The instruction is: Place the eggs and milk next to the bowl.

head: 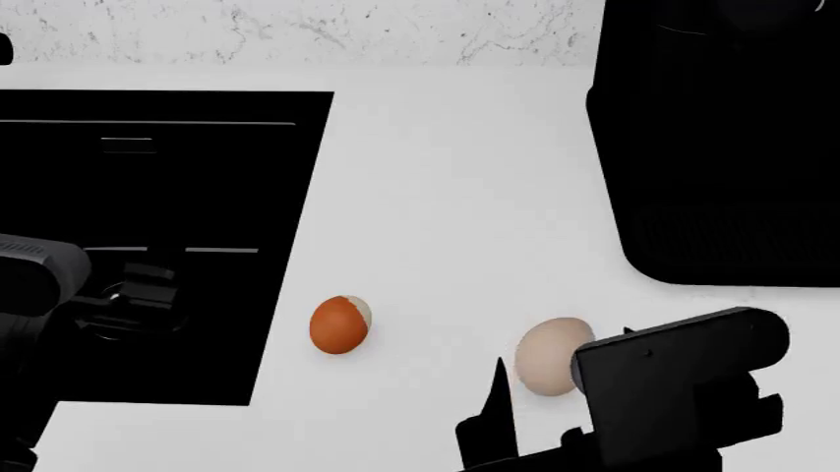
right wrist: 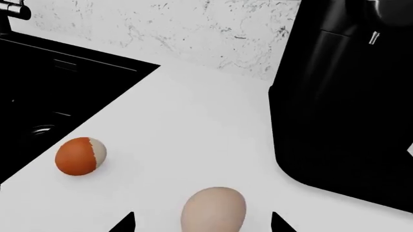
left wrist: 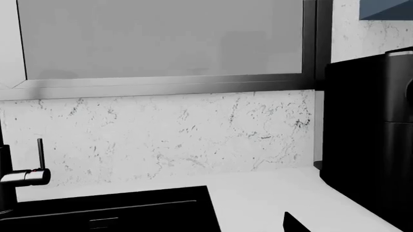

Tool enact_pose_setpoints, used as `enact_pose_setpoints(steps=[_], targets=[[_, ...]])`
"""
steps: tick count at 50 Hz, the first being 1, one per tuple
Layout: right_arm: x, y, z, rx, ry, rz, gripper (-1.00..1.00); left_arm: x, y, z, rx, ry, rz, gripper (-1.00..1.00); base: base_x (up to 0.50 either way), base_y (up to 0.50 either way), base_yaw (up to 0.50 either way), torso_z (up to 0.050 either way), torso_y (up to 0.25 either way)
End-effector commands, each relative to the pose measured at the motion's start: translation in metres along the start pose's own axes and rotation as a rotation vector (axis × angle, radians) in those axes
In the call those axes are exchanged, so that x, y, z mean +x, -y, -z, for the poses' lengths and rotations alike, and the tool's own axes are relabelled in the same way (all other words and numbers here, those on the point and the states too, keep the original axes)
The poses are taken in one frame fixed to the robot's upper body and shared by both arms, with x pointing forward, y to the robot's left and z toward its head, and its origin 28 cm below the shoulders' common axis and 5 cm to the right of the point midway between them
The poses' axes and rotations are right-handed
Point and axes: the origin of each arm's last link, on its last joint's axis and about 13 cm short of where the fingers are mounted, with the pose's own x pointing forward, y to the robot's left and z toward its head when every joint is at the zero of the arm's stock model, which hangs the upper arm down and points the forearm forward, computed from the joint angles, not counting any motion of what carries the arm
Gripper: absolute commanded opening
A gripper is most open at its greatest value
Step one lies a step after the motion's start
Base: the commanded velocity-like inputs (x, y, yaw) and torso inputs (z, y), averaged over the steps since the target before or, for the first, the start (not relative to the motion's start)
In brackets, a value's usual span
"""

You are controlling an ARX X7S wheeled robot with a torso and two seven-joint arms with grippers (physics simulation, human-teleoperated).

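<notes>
The pale beige-pink egg lies on the white counter between the two fingertips of my right gripper, which is open and does not touch it. In the head view this egg sits just beyond the right gripper's black body, which hides part of it. The orange-brown egg with a white patch lies alone to its left, near the sink edge; it also shows in the right wrist view. My left gripper hovers by the sink, with one fingertip showing far off-centre and nothing held. The milk and the bowl are out of view.
A black sink fills the left of the counter, with a faucet behind it. A big black coffee machine stands at the back right. A marbled backsplash and a window close the far side.
</notes>
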Motion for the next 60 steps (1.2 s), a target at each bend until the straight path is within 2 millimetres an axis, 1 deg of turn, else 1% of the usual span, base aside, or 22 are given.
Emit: enact_pose_setpoints(steps=[1,8,21,36,45,50,60], targets=[[0.011,0.0,0.013,0.021,-0.045,0.006,1.0,-0.001,0.0,0.001,0.001,-0.003,0.003,1.0,0.0,0.0,0.0,0.0,0.0],[0.024,0.004,0.022,0.046,-0.067,0.024,1.0,-0.001,0.0,0.001,-0.001,-0.004,0.004,1.0,0.0,0.0,0.0,0.0,0.0],[0.045,0.008,0.032,0.083,-0.093,0.038,1.0,-0.001,-0.001,0.001,0.004,-0.007,0.006,1.0,0.0,0.0,0.0,0.0,0.0],[0.07,0.005,0.044,0.108,-0.12,0.018,1.0,0.001,-0.001,0.002,0.008,-0.011,0.006,1.0,0.0,0.0,0.0,0.0,0.0],[0.078,0.006,0.051,0.125,-0.138,0.018,1.0,0.0,-0.001,0.004,0.007,-0.015,0.007,1.0,0.0,0.0,0.0,0.0,0.0],[0.085,0.005,0.058,0.137,-0.149,0.01,1.0,-0.001,-0.002,0.004,0.012,-0.015,0.003,1.0,0.0,0.0,0.0,0.0,0.0],[0.09,0.003,0.06,0.14,-0.159,0.004,1.0,-0.001,-0.003,0.007,0.012,-0.014,0.002,1.0,0.0,0.0,0.0,0.0,0.0]])
